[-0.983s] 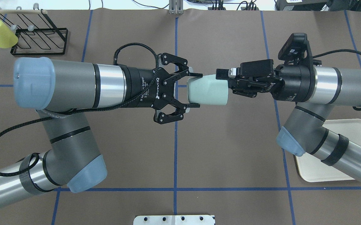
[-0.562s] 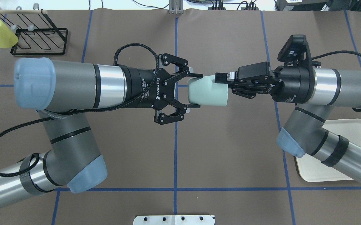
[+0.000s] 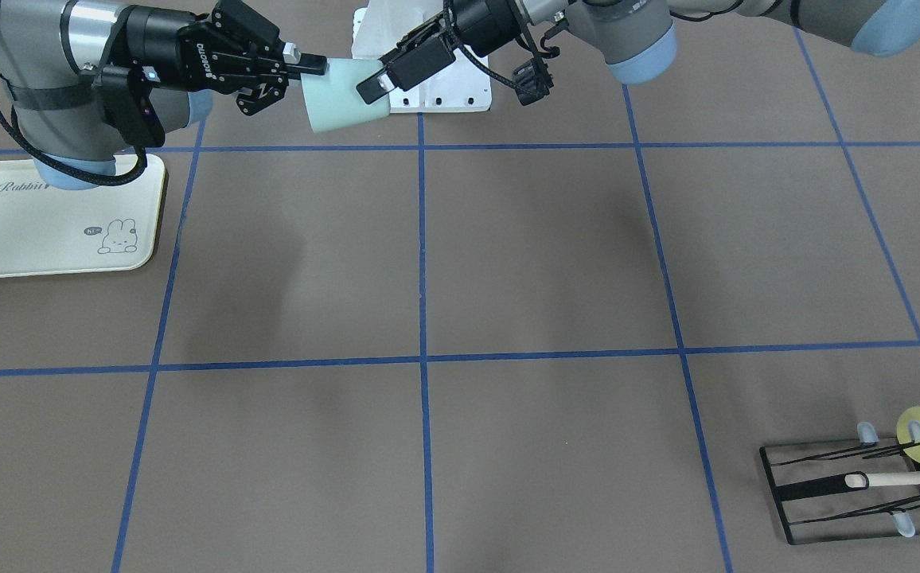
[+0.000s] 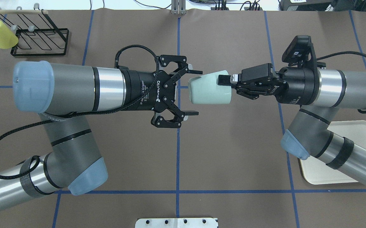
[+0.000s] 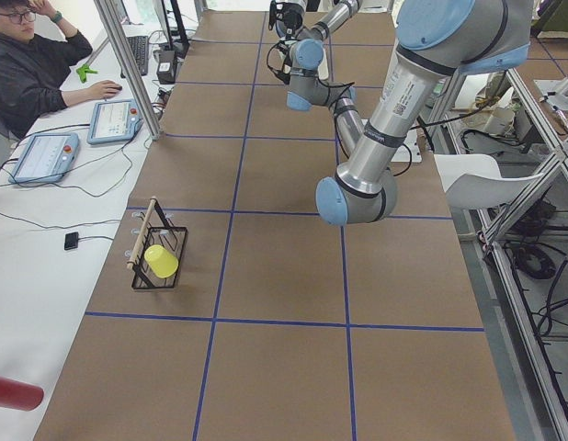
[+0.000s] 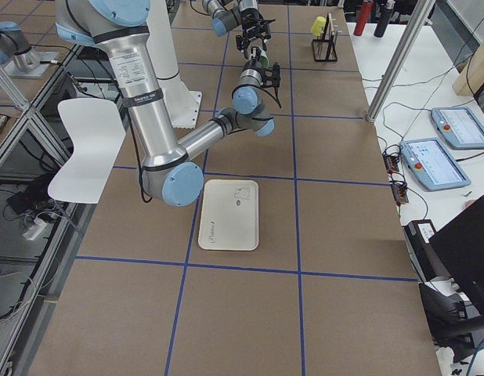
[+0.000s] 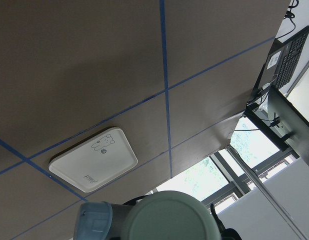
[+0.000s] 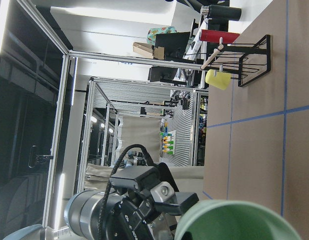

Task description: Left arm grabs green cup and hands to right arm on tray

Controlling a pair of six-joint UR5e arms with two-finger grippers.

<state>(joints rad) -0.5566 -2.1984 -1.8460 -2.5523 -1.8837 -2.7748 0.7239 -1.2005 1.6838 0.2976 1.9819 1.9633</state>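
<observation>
The pale mint-green cup [image 4: 210,91] lies on its side in the air over the table's middle, between the two arms. My right gripper [image 4: 223,79] is shut on the cup's rim, one finger outside the wall. My left gripper [image 4: 196,91] is open wide, its fingers [image 4: 193,112] spread apart from the cup's base end and not touching it. In the front view the cup [image 3: 341,103] hangs from the right gripper [image 3: 305,65]. The cream tray [image 4: 358,133] lies under the right arm and is partly hidden by it in the front view [image 3: 54,231]. The cup's base fills the bottom of the left wrist view [image 7: 169,217].
A yellow-green cup [image 4: 0,34] hangs on a black wire rack [image 4: 40,41] at the far left corner. A white base plate [image 4: 176,222] sits at the near edge. An operator [image 5: 27,64] sits at a side desk with tablets.
My left gripper has opened wide and let go of the cup. My right gripper has turned a little and now holds the cup alone by its rim.
</observation>
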